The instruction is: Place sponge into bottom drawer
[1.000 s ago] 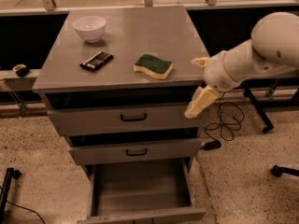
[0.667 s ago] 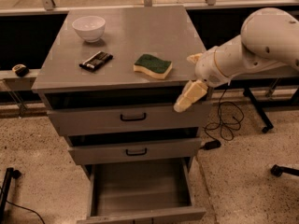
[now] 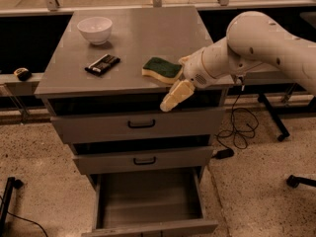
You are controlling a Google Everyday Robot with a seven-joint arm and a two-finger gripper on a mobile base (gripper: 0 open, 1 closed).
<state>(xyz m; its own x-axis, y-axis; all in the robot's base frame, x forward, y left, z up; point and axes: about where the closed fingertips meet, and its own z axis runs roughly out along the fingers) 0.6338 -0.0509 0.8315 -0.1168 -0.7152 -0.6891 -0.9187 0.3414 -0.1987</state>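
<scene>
Sponge (image 3: 162, 68), a small rectangular block of dark green scouring pad on pale yellow foam, lies near the front right edge of the grey metal cabinet top (image 3: 148, 33). The cream two-finger gripper (image 3: 174, 83) sits just right of it at that edge, jaws apart and empty. Judged light, soft and compressible. Best pinched across its short sides, pad and foam together. The black flat packet (image 3: 102, 64) and white bowl (image 3: 95, 28) lie further left. The deep grey bottom drawer (image 3: 148, 199) stands open below.
</scene>
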